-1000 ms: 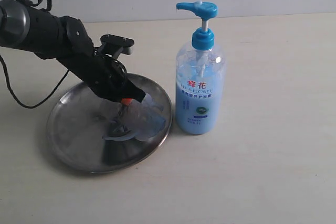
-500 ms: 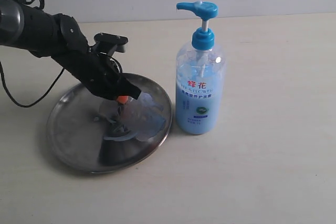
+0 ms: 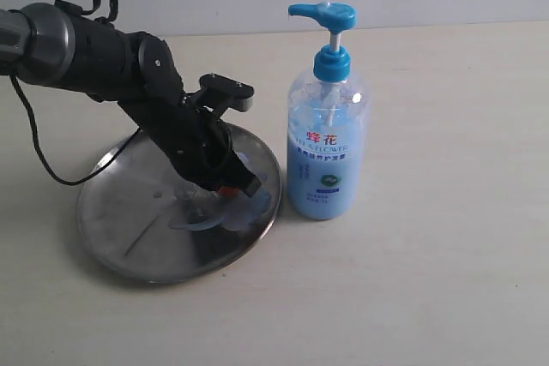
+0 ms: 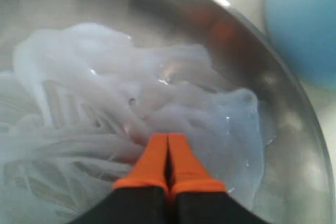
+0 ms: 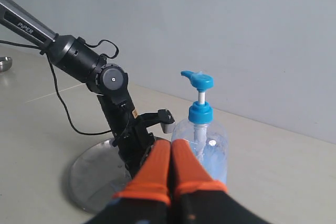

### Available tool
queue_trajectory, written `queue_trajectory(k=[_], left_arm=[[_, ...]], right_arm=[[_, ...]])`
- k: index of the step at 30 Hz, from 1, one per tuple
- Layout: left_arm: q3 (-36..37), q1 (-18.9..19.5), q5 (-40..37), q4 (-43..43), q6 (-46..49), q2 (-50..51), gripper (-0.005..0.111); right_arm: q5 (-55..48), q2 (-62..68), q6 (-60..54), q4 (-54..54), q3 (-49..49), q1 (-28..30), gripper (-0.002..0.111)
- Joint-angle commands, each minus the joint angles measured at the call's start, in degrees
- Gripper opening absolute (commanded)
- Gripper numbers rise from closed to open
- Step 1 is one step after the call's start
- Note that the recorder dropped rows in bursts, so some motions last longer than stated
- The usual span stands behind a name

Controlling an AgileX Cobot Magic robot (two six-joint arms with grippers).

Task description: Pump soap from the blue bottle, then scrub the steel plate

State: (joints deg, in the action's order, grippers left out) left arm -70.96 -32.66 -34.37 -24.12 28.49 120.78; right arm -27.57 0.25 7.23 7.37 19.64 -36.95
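The steel plate (image 3: 120, 212) lies on the table at the left of the exterior view, with pale blue soap (image 3: 206, 217) smeared in streaks over its right half. My left gripper (image 3: 236, 193) is shut, its orange fingertips pressed down into the soap (image 4: 105, 87) near the plate's rim (image 4: 294, 129). Nothing is held between the fingers. The blue bottle (image 3: 326, 152) stands upright just right of the plate, untouched. My right gripper (image 5: 171, 144) is shut and empty, hovering in front of the bottle (image 5: 202, 129) and plate (image 5: 94, 177); the exterior view does not show it.
A black cable (image 3: 34, 152) loops from the left arm (image 5: 113, 85) over the table left of the plate. A grey wall runs along the table's far edge. A small steel dish (image 5: 4, 64) sits far off to one side.
The left arm has swung across the plate toward the bottle, dragging its shut fingertips through the soap to the plate's right side. Bottle and plate have stayed put.
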Motion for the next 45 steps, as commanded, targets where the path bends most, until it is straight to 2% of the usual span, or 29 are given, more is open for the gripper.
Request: queue_trajectory(k=[1,14,20,28,35,41,45], left_arm=[[2.3,-1.1,-3.2,2.4,-0.5,2.6,0.0],[2.3,-0.3,13.7,2.1,-3.1,2.6,0.0],[1.5,0.6,16.9,2.6,-3.1,3.3,0.0],[0.0,0.6,12.8,2.6,-2.6,4.9,0.0],[0.0,0.4,4.2,2.2,-0.7,4.9,0.0],[0.0,0.4,-5.4,-6.1,7.3,4.9,0.0],[0.0,0.1,-9.7,-7.0,7.7,4.9,0.0]], right_arm=[[0.3,-0.2,-0.1,0.1,-0.6,-0.1,0.0],[0.3,-0.2,-0.1,0.3,-0.6,-0.1,0.0],[0.3,-0.2,-0.1,0.3,-0.6,-0.1,0.0],[0.3,-0.2,-0.1,0.3,-0.6,-0.1,0.0],[0.3,-0.2,-0.1,0.3,-0.6,-0.1,0.0],[0.3,-0.2,-0.1,0.3,-0.6,-0.1,0.0],[0.3,-0.2,-0.1,0.3,-0.6,-0.1,0.0]])
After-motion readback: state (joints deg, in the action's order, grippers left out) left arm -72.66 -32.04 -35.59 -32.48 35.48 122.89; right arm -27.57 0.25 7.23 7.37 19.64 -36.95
